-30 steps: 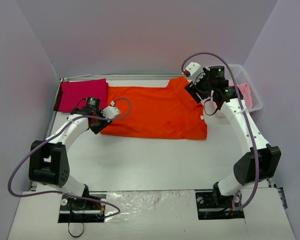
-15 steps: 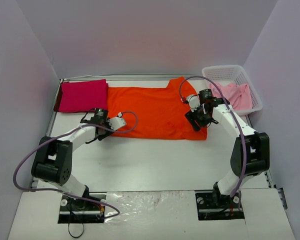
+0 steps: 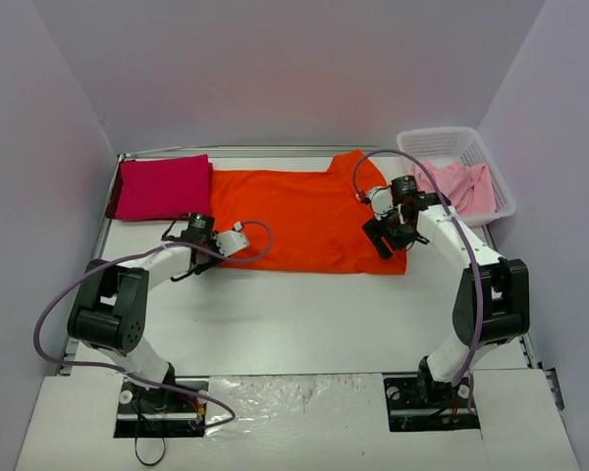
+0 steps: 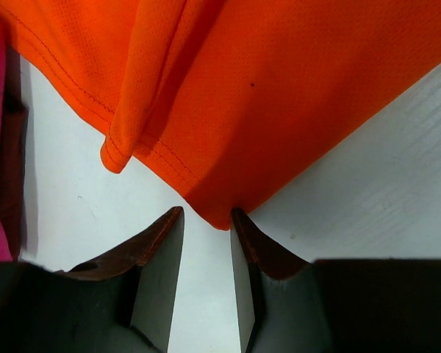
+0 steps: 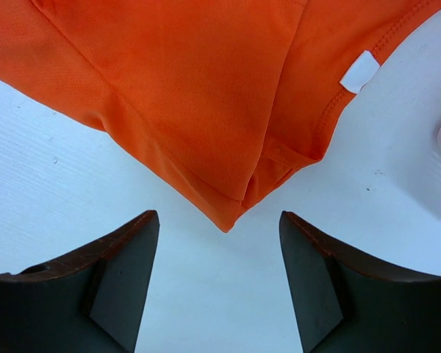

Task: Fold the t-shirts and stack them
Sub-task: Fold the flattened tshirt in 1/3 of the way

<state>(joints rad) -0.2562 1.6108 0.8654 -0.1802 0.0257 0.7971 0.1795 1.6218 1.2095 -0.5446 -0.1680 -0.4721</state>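
The orange t-shirt (image 3: pixel 299 214) lies spread flat across the back middle of the table. My left gripper (image 3: pixel 202 259) sits low at its near left corner. In the left wrist view the corner tip (image 4: pixel 219 218) pokes just between the narrowly open fingertips (image 4: pixel 244 229), with a gap still showing. My right gripper (image 3: pixel 387 247) hovers at the near right corner. There the corner (image 5: pixel 224 223) points into wide open jaws, with nothing touching it. The magenta-red t-shirt (image 3: pixel 163 186) lies folded at the back left. The pale pink t-shirt (image 3: pixel 463 186) lies bunched in the basket.
The white lattice basket (image 3: pixel 495 165) stands at the back right against the wall. A metal rail (image 3: pixel 226 152) runs along the table's back edge. Purple cables loop off both arms. A white label (image 5: pixel 360 71) shows at the orange shirt's hem.
The right arm swung from up near the basket down to the orange shirt's near right corner. The left gripper slid a little towards the near left corner. Both have barely moved over the last half second.
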